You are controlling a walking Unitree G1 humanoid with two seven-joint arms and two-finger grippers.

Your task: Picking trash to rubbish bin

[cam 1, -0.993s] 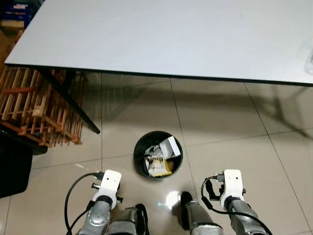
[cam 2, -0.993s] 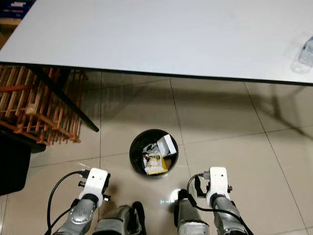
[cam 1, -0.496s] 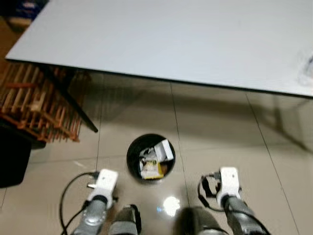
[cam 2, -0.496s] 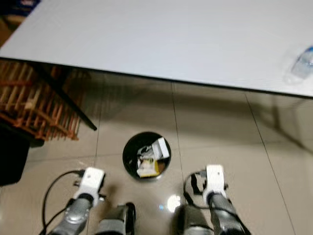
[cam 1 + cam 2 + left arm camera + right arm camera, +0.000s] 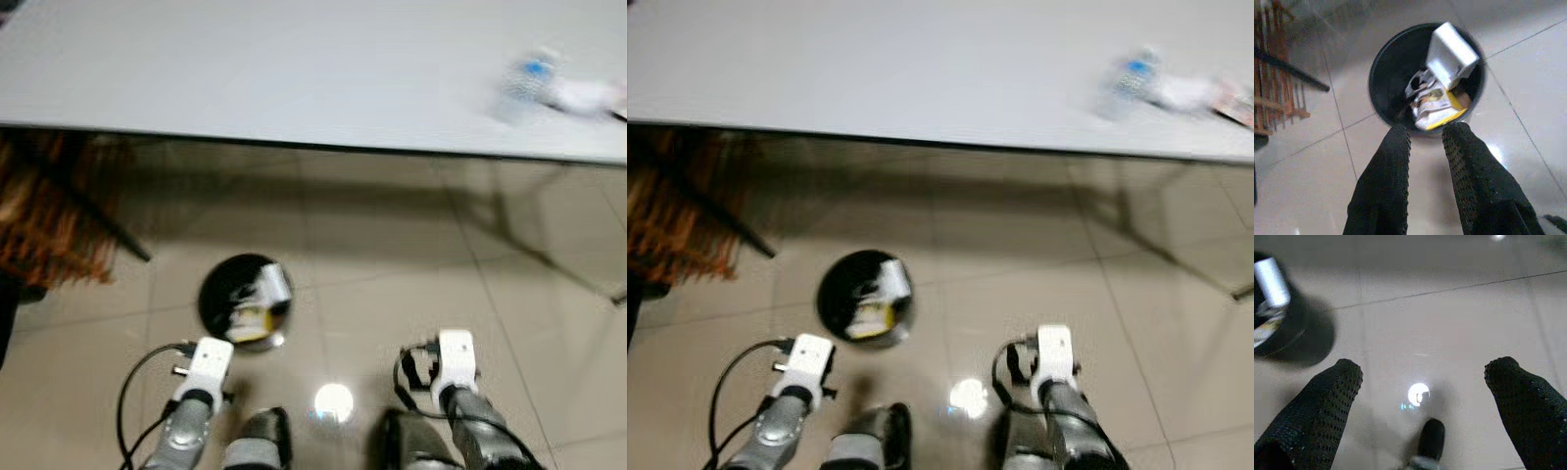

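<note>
On the far right of the grey tabletop [image 5: 294,78] lies what looks like a blurred clear plastic bottle [image 5: 1125,80], awaiting collection; round black bin [image 5: 1382,88] sits left, left gripper [image 5: 1426,142] nearly closed, empty, right gripper [image 5: 1422,374] spread wide.

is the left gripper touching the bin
Apart. In the left wrist view, the tips of the left gripper only line up with the near rim of the bin, which is farther below.

A blurred black rubbish bin [image 5: 240,301] holding trash stands on the tiled floor [image 5: 392,264], near left. A plastic bottle [image 5: 524,83] lies far right on the white table [image 5: 255,69].
</note>
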